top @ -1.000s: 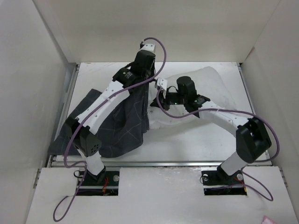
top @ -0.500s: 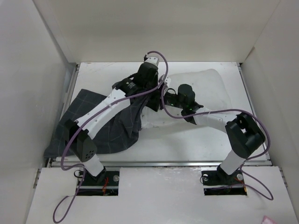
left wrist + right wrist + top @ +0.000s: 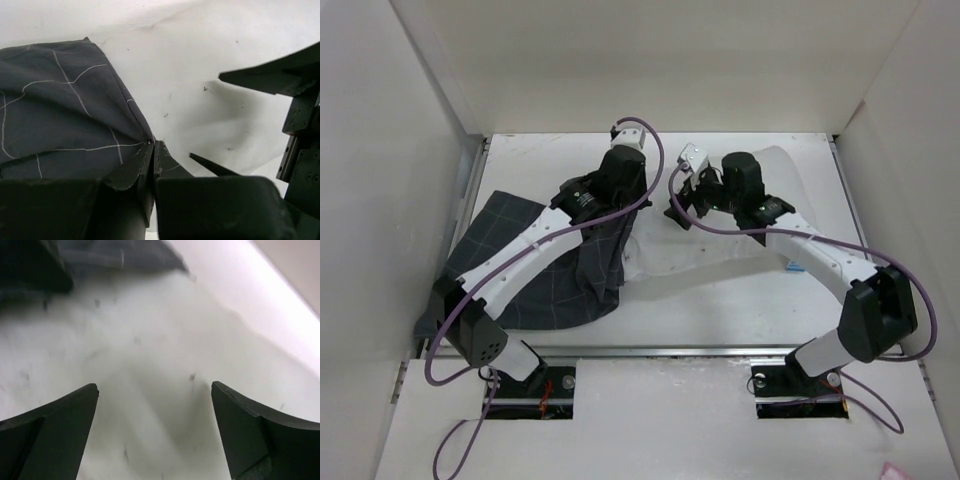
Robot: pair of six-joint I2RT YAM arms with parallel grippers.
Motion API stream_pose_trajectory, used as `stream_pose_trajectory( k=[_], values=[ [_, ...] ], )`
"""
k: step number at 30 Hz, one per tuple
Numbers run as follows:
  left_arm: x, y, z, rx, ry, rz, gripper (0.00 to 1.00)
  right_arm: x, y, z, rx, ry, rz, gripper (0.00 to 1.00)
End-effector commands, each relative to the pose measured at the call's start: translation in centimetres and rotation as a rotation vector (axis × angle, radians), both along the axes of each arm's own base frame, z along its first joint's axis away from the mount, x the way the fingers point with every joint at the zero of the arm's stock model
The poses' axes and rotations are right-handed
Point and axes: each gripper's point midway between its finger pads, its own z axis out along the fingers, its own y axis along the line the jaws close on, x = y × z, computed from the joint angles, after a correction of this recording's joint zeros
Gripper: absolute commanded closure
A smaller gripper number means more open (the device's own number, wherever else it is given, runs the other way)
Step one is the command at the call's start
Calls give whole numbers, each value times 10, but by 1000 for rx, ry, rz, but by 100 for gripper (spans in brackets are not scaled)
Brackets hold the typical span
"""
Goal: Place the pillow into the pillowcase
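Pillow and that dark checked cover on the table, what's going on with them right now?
Two robot arms are putting a white pillow into a dark checked pillowcase. The left gripper is shut on the pillowcase's edge, right beside the pillow. The right gripper is open over the pillow and holds nothing. Most of the pillow lies bare on the table, outside the case.

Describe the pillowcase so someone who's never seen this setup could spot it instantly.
On the white table, look at the left half, under the left arm. The pillowcase is the crumpled cloth there, one edge pinched in the left gripper. Unlike the white pillow beside it, it is charcoal with a thin light grid.
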Motion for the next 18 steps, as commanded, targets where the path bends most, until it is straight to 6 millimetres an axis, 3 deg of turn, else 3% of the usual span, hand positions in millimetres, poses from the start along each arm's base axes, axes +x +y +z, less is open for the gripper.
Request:
stream_pose_trajectory(
  k=[1,4,5,7,8,10,11,13,14,15,16,17,18],
  values=[
    [-2,4,20,-51,-55,30,100,-26,-26,-38,-199,74,31,0],
    [-3,3,18,-69,-52,13,100,-32,-27,-47,-212,78,28,0],
    [-4,3,14,-63,-46,13,100,-33,-20,-58,-221,91,44,0],
    [-4,1,15,-73,-49,3,100,-26,-3,-58,-188,76,55,0],
    [-3,1,12,-65,-52,-2,100,-22,5,-73,-189,101,79,0],
    [-1,1,14,-75,-56,-2,100,-15,29,-79,-138,89,109,0],
    [0,-1,13,-85,-59,-11,100,-7,36,-100,-152,125,121,6],
    [6,3,12,-86,-70,-5,100,0,46,-116,-147,163,134,30],
    [9,-1,9,-88,-66,-13,100,6,54,-112,-127,160,144,52],
    [13,4,16,-89,-82,-5,100,12,56,-113,-104,167,114,100],
    [18,-2,8,-70,-69,-20,100,20,63,-96,-37,122,99,100],
    [27,-4,13,-67,-80,-16,100,20,60,-73,29,105,46,100],
    [28,-4,13,-59,-84,-21,100,30,53,-71,45,68,13,100]
  ],
)
